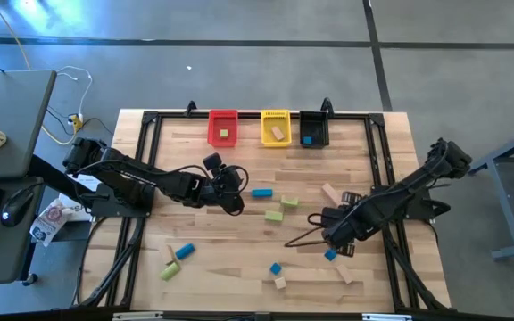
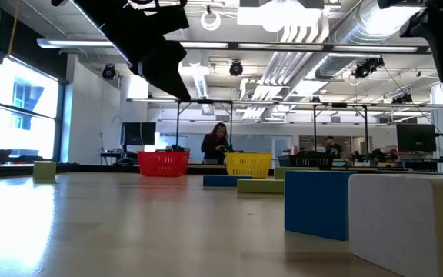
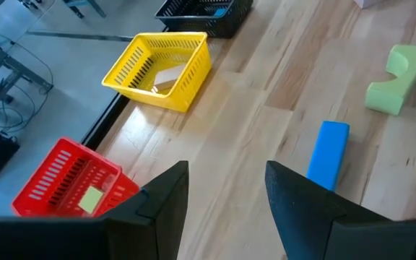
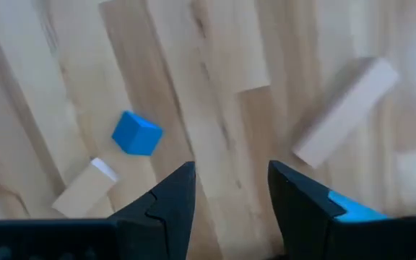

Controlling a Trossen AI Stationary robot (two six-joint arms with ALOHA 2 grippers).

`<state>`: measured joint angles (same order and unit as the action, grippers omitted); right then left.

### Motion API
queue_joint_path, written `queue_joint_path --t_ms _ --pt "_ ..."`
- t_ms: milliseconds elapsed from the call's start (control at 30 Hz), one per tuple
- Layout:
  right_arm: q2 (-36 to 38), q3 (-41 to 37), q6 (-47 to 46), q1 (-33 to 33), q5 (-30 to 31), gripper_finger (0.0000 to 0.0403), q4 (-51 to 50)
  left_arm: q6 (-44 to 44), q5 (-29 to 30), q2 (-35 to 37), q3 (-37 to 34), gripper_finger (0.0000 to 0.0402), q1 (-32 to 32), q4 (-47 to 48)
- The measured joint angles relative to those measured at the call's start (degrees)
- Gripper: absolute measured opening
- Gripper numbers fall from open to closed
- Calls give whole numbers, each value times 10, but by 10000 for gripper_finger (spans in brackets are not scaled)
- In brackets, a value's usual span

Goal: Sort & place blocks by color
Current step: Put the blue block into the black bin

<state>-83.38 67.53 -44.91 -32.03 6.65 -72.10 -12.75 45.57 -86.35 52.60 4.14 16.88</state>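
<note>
Closest in, the left tool (image 3: 226,195) hangs with fingers apart and empty just short of the blue bar (image 3: 328,153), while beyond it the right tool (image 4: 230,191) gapes empty over scattered blocks, bins waiting.

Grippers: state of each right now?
Left gripper: open, nothing between the fingers, over bare table near the blue bar.
Right gripper: open, empty, above the table near a blue cube.
</note>
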Motion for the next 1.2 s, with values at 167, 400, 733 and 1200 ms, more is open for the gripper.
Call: queue_joint_path --t_ms 167,400,733,1200 --pt "1 -40 53 -3 -14 161 48 -8 0 0 0 168 0 0" --pt "-2 -80 104 -24 -21 161 108 -36 -4 0 0 168 0 0" --pt "-2 -89 256 -74 -17 162 200 -36 -17 0 0 168 0 -2" --pt "-79 -89 325 -86 -10 162 236 -36 -23 0 0 168 0 -1"
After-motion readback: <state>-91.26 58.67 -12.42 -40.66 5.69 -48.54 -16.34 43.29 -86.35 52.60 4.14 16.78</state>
